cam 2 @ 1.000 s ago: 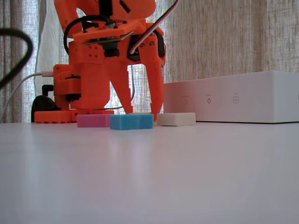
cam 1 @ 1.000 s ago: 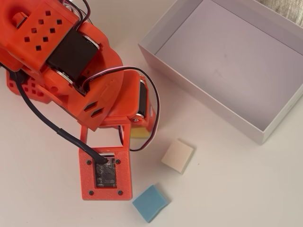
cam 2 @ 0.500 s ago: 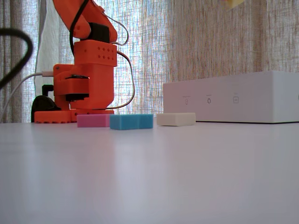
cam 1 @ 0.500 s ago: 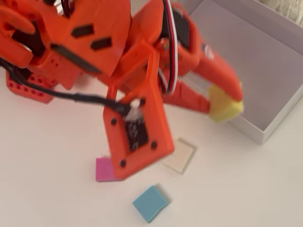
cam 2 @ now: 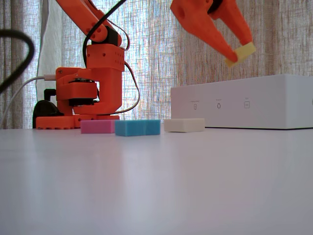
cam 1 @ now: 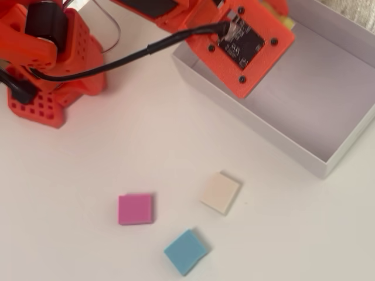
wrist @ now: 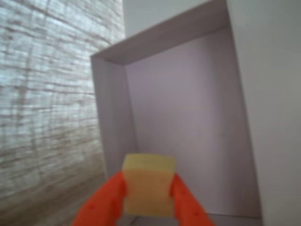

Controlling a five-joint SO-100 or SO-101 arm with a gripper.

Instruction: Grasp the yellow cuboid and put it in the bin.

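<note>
The end effector (cam 2: 238,55) has risen from the table, carrying the yellow cuboid (cam 2: 240,54) above the bin (cam 2: 244,102).

We saw daylight coming through the woven curtain (cam 2: 205,44) behind the arm in the fixed view, leaving the desk (cam 2: 156,186) bright with a soft sheen and its near part out of focus. The overhead view was evenly lit, and the blocks cast only faint, short shadows. The wrist view was soft all over: the yellow cuboid (wrist: 148,184) and the bin (wrist: 188,117) walls both looked blurred, and the curtain at left was bright and smeared.
</note>
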